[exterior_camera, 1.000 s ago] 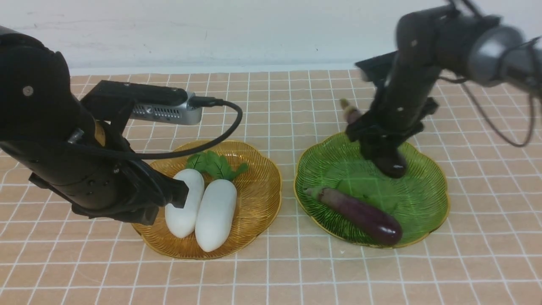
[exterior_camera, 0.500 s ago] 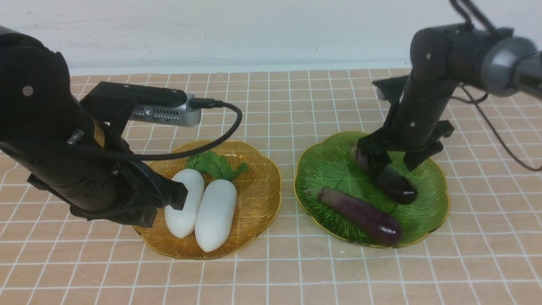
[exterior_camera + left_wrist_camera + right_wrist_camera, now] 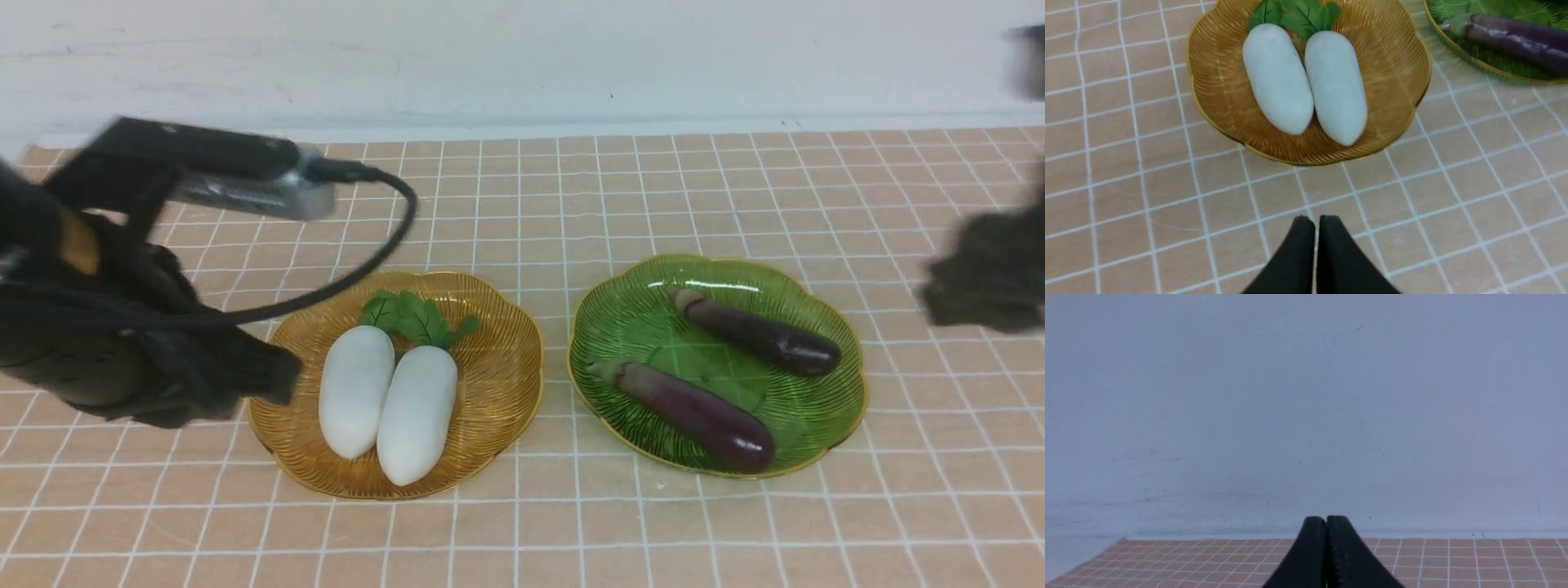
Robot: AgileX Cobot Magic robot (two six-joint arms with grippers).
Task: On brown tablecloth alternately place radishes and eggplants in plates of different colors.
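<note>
Plain pale wall, thin dark scuffs, small specks, bluish in right wrist view

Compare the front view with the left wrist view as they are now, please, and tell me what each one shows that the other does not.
Only the front view: the right gripper, blurred at the edge, and the pale wall behind the cloth.

Only the left wrist view: the left gripper's closed fingertips, with nothing between them.

Both: the two white radishes on the amber plate, the green plate with the purple eggplant, and the brown tablecloth.
</note>
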